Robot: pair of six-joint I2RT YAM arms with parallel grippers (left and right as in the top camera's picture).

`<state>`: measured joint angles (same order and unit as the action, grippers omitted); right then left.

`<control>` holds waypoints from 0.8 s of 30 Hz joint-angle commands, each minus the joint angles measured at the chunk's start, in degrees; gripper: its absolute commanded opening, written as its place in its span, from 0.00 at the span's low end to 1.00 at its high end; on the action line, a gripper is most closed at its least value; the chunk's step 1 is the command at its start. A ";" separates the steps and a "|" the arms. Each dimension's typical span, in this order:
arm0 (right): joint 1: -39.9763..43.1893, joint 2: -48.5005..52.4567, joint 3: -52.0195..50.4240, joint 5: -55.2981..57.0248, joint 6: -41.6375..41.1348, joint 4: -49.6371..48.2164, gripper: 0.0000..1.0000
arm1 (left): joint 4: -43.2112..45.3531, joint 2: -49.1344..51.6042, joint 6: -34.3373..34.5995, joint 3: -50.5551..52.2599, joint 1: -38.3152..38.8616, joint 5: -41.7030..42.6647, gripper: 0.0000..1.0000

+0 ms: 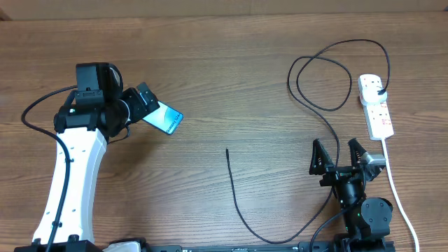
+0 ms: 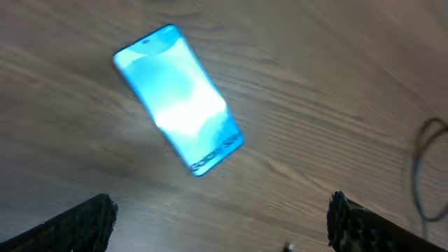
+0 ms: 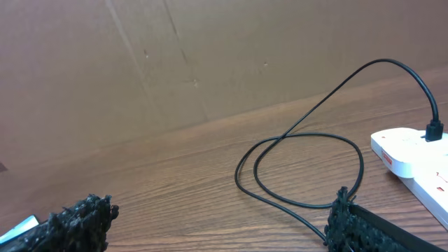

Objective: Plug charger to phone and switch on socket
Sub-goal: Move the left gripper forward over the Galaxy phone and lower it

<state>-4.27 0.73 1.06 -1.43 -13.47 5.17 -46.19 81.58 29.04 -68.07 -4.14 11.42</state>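
On the right of the wooden table (image 1: pixel 224 49), the socket (image 1: pixel 379 115), a white oblong strip with pinkish-red switches, holds the white plug of the charger (image 1: pixel 230 175) at its far end. The thin cable loops over the grained wood, and its small tip lies free near the middle. At the left lies the phone (image 2: pixel 178 98), a slim rectangle with a glowing blue-teal screen, flat and askew. The left gripper (image 2: pixel 220 222) hangs above it, tilted down, jaws spread wide, holding nothing. The right gripper (image 1: pixel 334 150) sits raised near the front edge, jaws likewise released and empty, beside the cable.
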 commanded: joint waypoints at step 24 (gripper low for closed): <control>-0.22 -0.57 -0.61 0.52 -0.04 -0.33 1.00 | -26.82 26.32 23.96 -32.59 6.08 -4.61 1.00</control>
<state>-4.27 0.73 1.06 -1.43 -13.47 5.15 -72.86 105.27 48.03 -98.37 0.71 8.08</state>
